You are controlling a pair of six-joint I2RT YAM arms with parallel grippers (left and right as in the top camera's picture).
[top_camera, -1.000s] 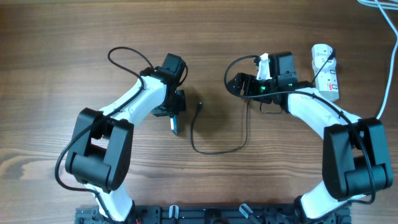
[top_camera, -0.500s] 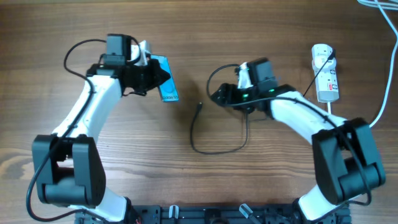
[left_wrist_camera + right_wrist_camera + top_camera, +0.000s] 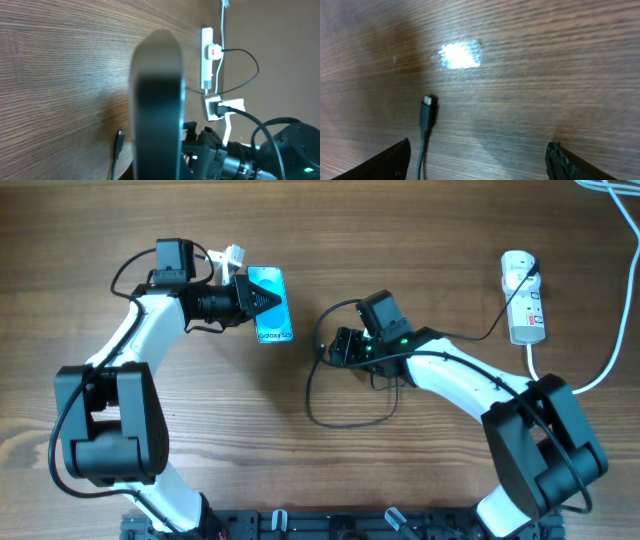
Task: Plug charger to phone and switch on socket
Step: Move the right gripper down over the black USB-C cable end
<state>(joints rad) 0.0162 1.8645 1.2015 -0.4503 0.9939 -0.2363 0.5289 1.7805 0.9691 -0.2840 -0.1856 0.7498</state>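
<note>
My left gripper [image 3: 255, 301] is shut on the left edge of the phone [image 3: 275, 317], which is held above the table with its teal screen up at the upper middle. In the left wrist view the phone [image 3: 157, 100] shows edge-on as a dark slab. The charger's thin black cable [image 3: 345, 420] loops over the table and runs to the white socket [image 3: 524, 305] at the far right. Its plug tip [image 3: 426, 103] lies on the wood, also in the left wrist view [image 3: 120, 136]. My right gripper [image 3: 338, 347] is open and empty just right of the tip; its fingers [image 3: 480, 160] straddle the cable near the left finger.
The socket's red-marked switch [image 3: 214, 50] faces up, and a thick white cord [image 3: 612, 355] runs along the right edge. The left arm's wrist [image 3: 235, 160] sits close behind the phone. Bare wooden table [image 3: 420, 480] lies in front.
My left gripper has carried the phone up and forward, and its screen now faces up. My right gripper has moved left to the cable's plug tip.
</note>
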